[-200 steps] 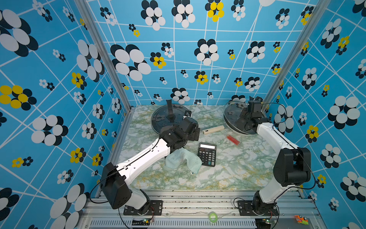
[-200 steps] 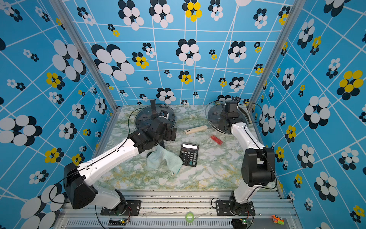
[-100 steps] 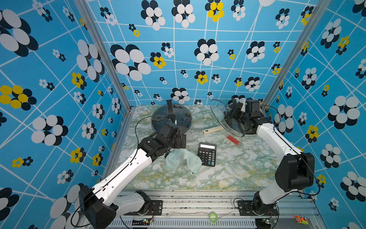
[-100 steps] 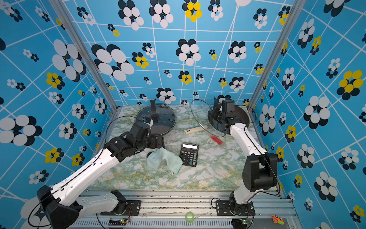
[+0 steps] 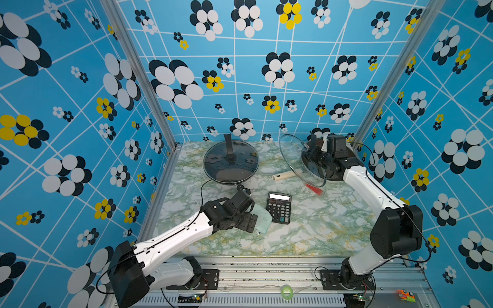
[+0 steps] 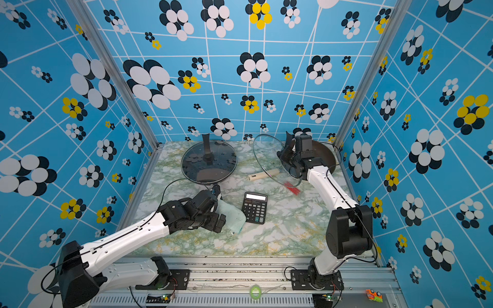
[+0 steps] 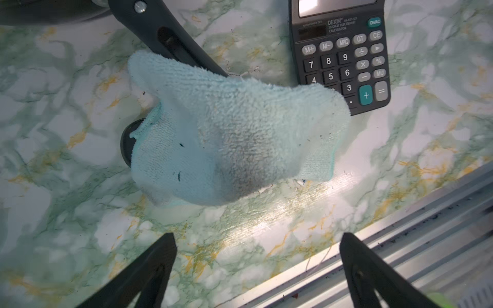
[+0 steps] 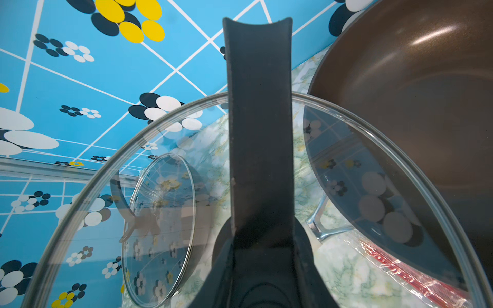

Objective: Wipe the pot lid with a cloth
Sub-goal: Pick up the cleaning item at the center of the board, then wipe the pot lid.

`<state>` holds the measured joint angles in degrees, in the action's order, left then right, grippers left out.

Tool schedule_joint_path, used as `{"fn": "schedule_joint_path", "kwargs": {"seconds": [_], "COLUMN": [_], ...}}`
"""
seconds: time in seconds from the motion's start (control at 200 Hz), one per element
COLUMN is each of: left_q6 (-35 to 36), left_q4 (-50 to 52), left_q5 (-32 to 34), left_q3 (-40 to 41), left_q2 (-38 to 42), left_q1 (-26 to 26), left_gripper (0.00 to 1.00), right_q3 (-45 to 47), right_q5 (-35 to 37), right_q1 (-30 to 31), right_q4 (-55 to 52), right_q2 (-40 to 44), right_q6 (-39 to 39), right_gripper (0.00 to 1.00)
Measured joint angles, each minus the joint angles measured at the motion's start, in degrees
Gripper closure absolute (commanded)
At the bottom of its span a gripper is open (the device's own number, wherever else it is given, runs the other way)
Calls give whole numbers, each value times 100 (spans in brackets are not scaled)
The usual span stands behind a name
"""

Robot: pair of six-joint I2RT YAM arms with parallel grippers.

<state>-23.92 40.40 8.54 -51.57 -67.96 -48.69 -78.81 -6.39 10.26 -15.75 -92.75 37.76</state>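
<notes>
Where both top views half-hide the cloth beneath our spread left tool, we see it whole from the wrist; the right tool pinches the pot lid at the bench's 1 o'clock.

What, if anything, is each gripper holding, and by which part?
The right gripper holds the glass lid by its black handle. The left gripper is open by the cloth and holds nothing.

I see a fluffy terry cloth, a clear glossy glass lid with a matt black plastic handle, and a shiny marble-patterned tabletop.
</notes>
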Motion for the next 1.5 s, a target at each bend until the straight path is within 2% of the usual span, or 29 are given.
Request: {"fn": "schedule_joint_path", "kwargs": {"seconds": [0.16, 0.305, 0.385, 0.5, 0.535, 0.65, 0.805, 0.92, 1.049, 1.144, 1.279, 1.424, 1.499], "left_q6": [282, 483, 592, 592, 573, 544, 492, 516, 605, 713, 800, 505, 337], "left_q4": [-1104, -1963, -2273, -2415, -2391, -1950, -892, 46, 1038, 1344, 866, -815, -1569], "left_q5": [398, 437, 444, 490, 490, 437, 254, -111, -509, -782, -1274, -2044, -2275], "left_q3": [584, 837, 929, 942, 927, 715, 68, -831, -2037, -2702, -3023, -2535, -2293], "left_q2": [-107, -522, -719, -855, -852, -800, -337, -15, -92, -221, -260, -221, -310], "left_q1": [0, 2, 2, 2, 2, -59, -210, -262, -260, -184, 466, 1604, 1961], "left_gripper": [0, 14, 32, 64, 74, 100, 100, 100, 100, 100, 100, 100, 100], "right_q3": [-13, -111, -192, -326, -356, -387, -387, -385, -387, -452, -820, -861, -857], "right_q5": [140, 313, 382, 483, 505, 592, 730, 815, 844, 732, 205, -651, -981], "right_q1": [22, 61, 72, 81, 83, 85, 85, 85, 85, 85, 63, 13, 2], "right_q4": [-168, -466, -625, -791, -815, -809, -811, -811, -804, -817, -717, -31, 437], "right_q2": [0, 0, 0, 0, 0, 0, 2, 2, 0, -57, -376, -553, -608], "right_q6": [-4, -68, -109, -136, -136, -131, -131, -129, -74, 13, 365, 1202, 1755], "right_gripper": [100, 100, 100, 100, 100, 100, 100, 100, 100, 100, 100, 100, 100]}}
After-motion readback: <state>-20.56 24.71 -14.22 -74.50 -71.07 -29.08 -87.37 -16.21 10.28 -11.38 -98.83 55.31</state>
